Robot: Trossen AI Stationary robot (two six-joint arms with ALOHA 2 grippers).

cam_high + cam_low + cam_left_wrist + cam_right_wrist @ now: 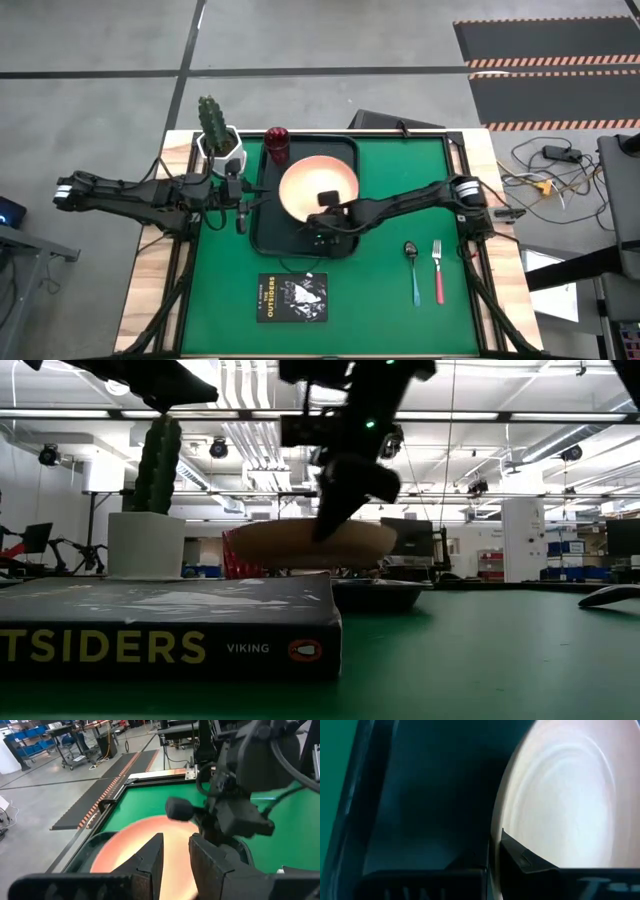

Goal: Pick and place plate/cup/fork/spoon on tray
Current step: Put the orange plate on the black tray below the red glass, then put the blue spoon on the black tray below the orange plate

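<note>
The peach-orange plate (318,185) is held over the dark tray (262,225) by my right gripper (326,206); in the low view the plate (300,545) sits a little above the tray (385,595). The maroon cup (277,146) stands in the tray's far left corner. My left gripper (240,212) hangs at the tray's left rim, empty, its fingers (150,862) a small gap apart. The teal-handled spoon (413,272) and the red-handled fork (438,272) lie side by side on the green mat, right of the tray. My right gripper is shut on the plate's near rim (495,840), one finger (530,865) on the plate's upper inside face and the other under it. The fingers come slanting down from the table's right. The plate sits roughly level and appears lifted clear of the tray.
A white pot with a cactus (216,135) stands just left of the cup, off the tray. A black book (292,297) lies on the mat near the front edge. Bare green mat (400,170) shows right of the tray.
</note>
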